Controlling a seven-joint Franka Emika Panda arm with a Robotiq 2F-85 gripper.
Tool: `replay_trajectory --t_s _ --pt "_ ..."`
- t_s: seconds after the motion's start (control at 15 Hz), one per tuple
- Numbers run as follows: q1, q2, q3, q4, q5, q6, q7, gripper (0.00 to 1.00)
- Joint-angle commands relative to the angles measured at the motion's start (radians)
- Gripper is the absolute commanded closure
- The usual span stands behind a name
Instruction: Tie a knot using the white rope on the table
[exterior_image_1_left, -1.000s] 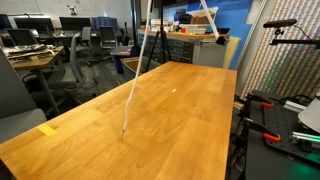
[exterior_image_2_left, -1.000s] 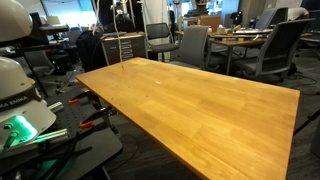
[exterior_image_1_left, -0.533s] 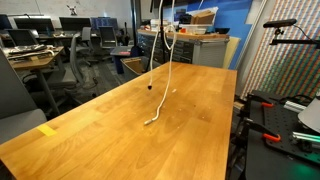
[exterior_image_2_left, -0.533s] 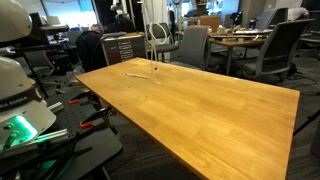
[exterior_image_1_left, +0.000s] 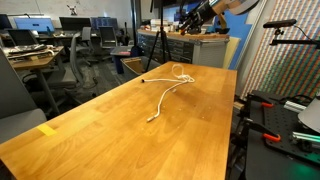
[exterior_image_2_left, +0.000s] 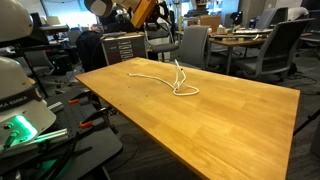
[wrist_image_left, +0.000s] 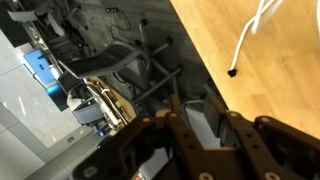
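White rope (exterior_image_1_left: 166, 92) now slack on table (exterior_image_1_left: 110, 135)

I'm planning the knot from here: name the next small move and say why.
Probably lower the gripper toward a free end of the white rope: the rope lies slack on the table with only a loose loop, and the gripper hangs high above it, holding nothing.

Open-plan office: grey swivel chairs (exterior_image_1_left: 86, 50) and desks with monitors (exterior_image_1_left: 28, 52) at far left, a drawer cabinet (exterior_image_1_left: 195, 48) below a blue wall (exterior_image_1_left: 243, 25), dark carpet (exterior_image_2_left: 150, 168) underfoot.
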Motion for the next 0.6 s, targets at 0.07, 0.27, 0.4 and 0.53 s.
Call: replay_trajectory --t_s 0.07,0.27,0.4,0.53 --pt "0.221 -0.247 -0.202 0.034 0.235 -0.050 -0.009 0.29" --pt "0.186 -0.138 -0.166 0.008 0.180 -0.127 -0.013 0.30" --pt "0.194 -0.140 -0.166 0.009 0.185 -0.158 -0.013 0.20" --pt "0.194 -0.140 -0.169 0.010 0.185 -0.163 -0.013 0.21"
